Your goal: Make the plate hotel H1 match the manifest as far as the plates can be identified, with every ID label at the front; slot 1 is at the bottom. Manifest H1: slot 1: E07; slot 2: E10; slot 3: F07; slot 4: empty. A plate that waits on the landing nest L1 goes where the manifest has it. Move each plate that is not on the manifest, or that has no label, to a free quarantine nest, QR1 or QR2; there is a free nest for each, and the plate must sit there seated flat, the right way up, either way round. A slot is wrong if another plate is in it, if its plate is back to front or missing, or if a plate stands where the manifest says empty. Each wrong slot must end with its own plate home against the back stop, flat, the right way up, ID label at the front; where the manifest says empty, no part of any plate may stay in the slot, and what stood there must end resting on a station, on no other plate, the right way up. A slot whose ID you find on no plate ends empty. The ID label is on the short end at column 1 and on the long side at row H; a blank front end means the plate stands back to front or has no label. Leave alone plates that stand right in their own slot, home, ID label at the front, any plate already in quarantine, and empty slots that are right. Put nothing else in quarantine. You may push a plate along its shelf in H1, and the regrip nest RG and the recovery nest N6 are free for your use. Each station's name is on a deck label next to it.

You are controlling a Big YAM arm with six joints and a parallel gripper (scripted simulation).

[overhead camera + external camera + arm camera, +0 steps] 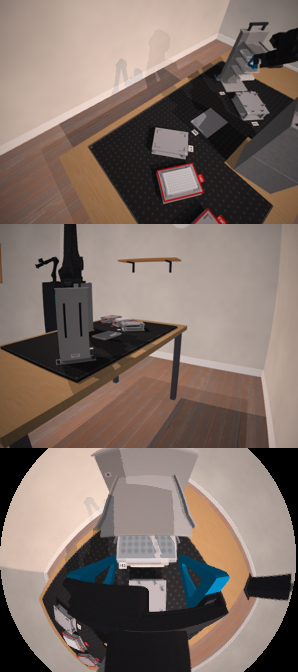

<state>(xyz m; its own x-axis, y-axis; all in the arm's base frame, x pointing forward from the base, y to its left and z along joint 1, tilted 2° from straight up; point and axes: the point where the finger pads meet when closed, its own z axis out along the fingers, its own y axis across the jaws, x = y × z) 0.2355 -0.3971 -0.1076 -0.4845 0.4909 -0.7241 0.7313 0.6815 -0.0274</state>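
Observation:
The plate hotel H1 stands at the far right of the black mat, with plates on several of its shelves. Its grey back shows in the exterior view. My gripper is open at the hotel's front, its blue fingers either side of a plate's front end. In the wrist view the gripper straddles that white plate, whose wells show from above. A lower plate sticks out of the hotel's bottom shelf. One quarantine nest with a red rim holds a white plate. The second red nest shows at the bottom edge.
A grey nest with pins sits in front of the hotel. A tilted grey nest and a flat grey nest lie mid-mat. A large grey box stands at the right. Small deck labels sit beside the stations.

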